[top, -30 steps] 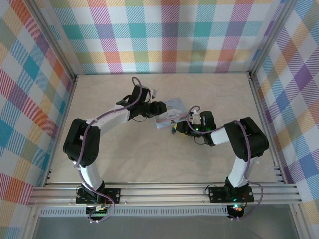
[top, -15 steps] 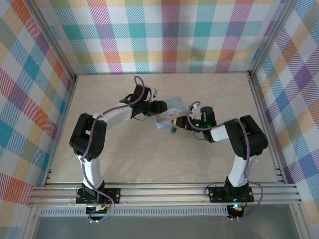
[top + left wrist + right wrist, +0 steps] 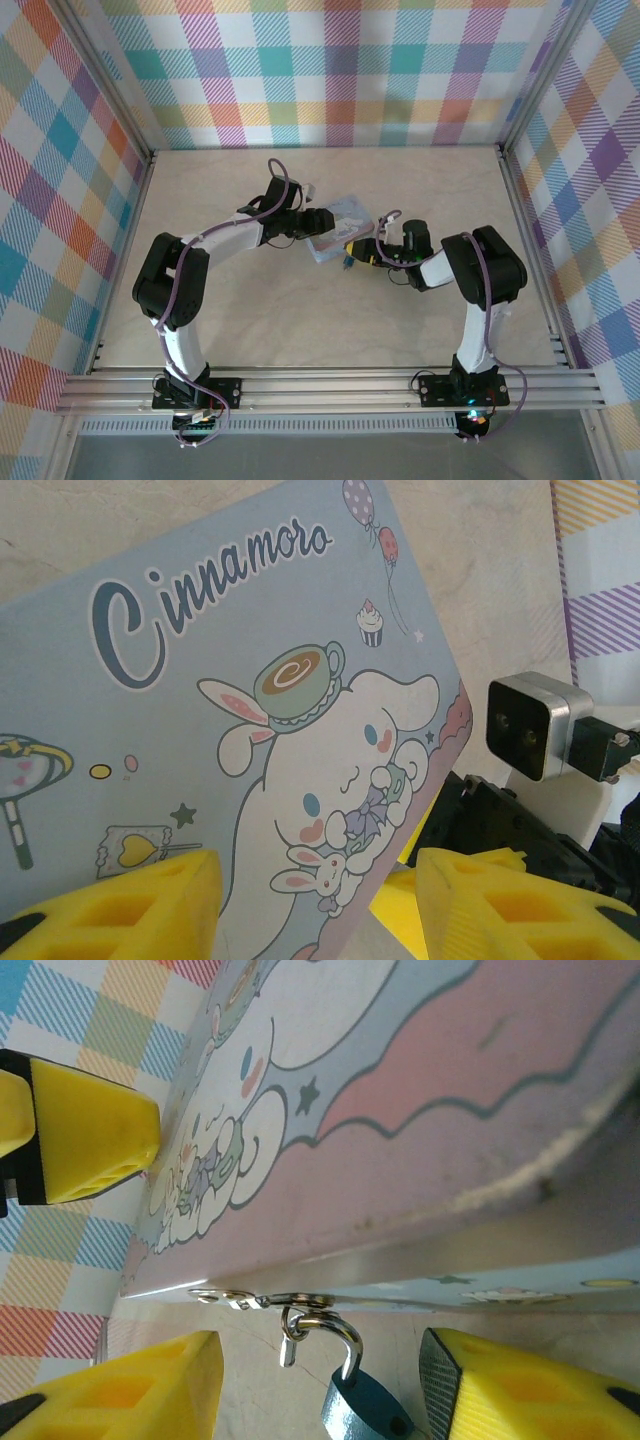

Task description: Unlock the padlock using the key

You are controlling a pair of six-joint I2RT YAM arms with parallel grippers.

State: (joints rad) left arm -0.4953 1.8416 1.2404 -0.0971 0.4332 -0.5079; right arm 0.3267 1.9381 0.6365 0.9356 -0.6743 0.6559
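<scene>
Right now the padlock (image 3: 362, 1412) hangs from the small metal hasp (image 3: 262, 1300) on the front edge of the cartoon-printed tin box (image 3: 470, 1100). Its silvery shackle (image 3: 340, 1340) is uppermost and its blue body below. In the right wrist view its long axis slants down and a little rightward. The right end effector (image 3: 320, 1390) is released, with its yellow fingers (image 3: 130, 1390) wide apart and the lock loose in the gap between them. The left end effector (image 3: 315, 900) is likewise spread over the tin's lid corner; whether it touches the lid I cannot tell. The tin rests on the worktop (image 3: 250, 310).
</scene>
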